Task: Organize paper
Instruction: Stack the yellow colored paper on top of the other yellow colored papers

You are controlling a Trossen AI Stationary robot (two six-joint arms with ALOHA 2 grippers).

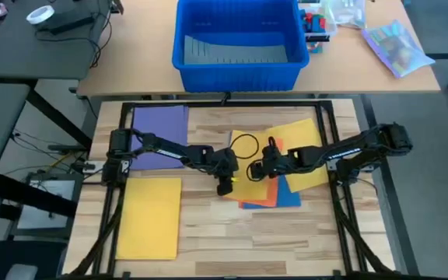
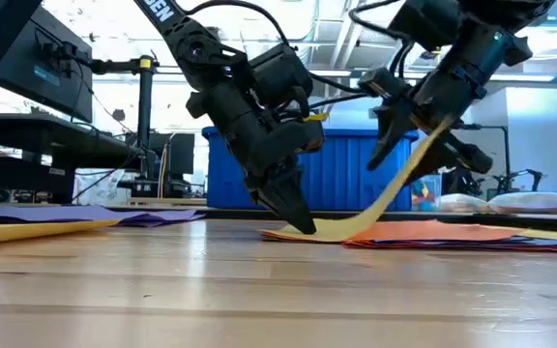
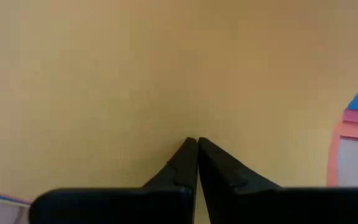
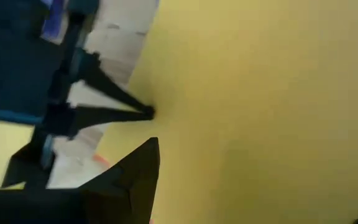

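Observation:
A pile of paper lies right of the table's centre: a yellow sheet (image 1: pixel 302 144) on top, orange (image 1: pixel 253 196) and blue (image 1: pixel 290 194) sheets under it. My left gripper (image 1: pixel 225 185) stands shut, its tips down on the yellow sheet's left end. My right gripper (image 1: pixel 257 171), just to its right, is open around the same yellow sheet (image 2: pixel 385 198), with part of it up off the pile. A purple sheet (image 1: pixel 160 134) lies flat at the far left, and another yellow sheet (image 1: pixel 150 216) lies flat at the near left. My left gripper presses its shut fingertips (image 3: pixel 197 144) down on the yellow sheet (image 3: pixel 166 74) near its left end (image 2: pixel 309 230), coming steeply from above. That end stays flat on the pile. My right gripper has the yellow sheet's edge (image 4: pixel 166 134) between its two open fingers, one finger (image 4: pixel 135 174) showing and the other hidden behind the paper. The part between them is lifted, and the sheet curves down from it to the pile.
A big blue bin (image 1: pixel 238 40) stands on the far table, with a clear bag (image 1: pixel 397 47) to its right. A black cable loop (image 1: pixel 245 145) hangs over the pile between the arms. Bare wood (image 1: pixel 232 241) stretches along the near side.

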